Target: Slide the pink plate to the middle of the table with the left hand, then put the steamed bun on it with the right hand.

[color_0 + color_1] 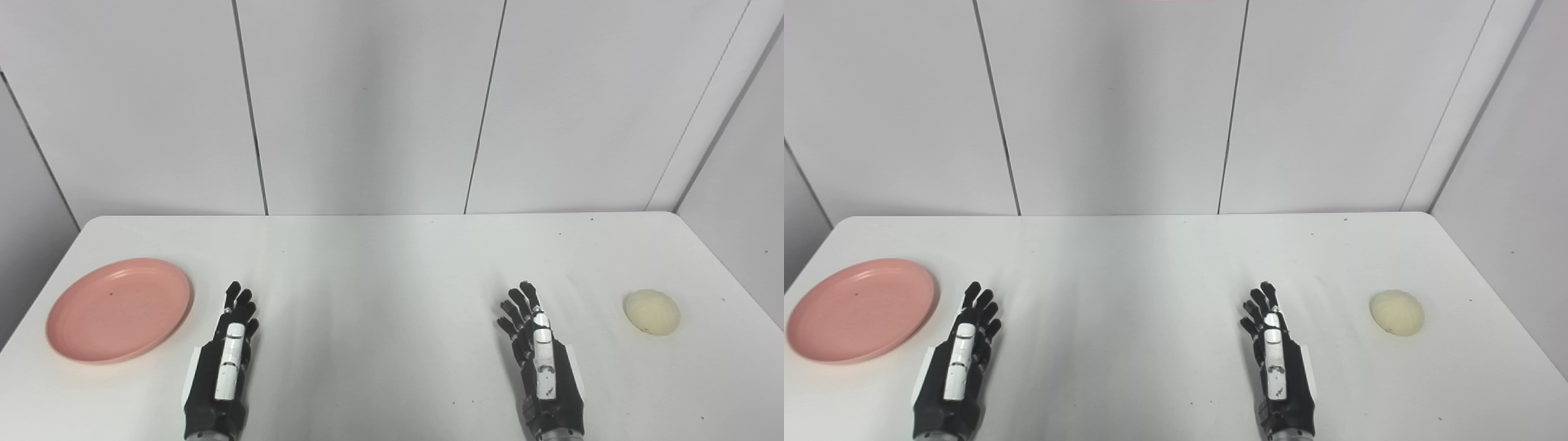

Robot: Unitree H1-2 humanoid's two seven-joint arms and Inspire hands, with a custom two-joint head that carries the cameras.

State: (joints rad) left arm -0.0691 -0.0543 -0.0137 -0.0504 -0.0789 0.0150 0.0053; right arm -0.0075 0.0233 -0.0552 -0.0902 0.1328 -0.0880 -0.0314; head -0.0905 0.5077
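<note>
Both hands, left hand (223, 361) and right hand (542, 358), empty, fingers spread. We risk shoving round pink plastic plate (119, 309), lower left, off white worktop (380, 275); pale steamed bun (651, 312) probably soft.

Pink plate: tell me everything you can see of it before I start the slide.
The pink plate is round, shallow and matte, plastic by the look, with a low raised rim and a tiny dark speck inside. It lies flat and empty near the table's left edge, far from the middle. Nothing touches it; the left hand rests open just to its right, apart from the rim.
</note>
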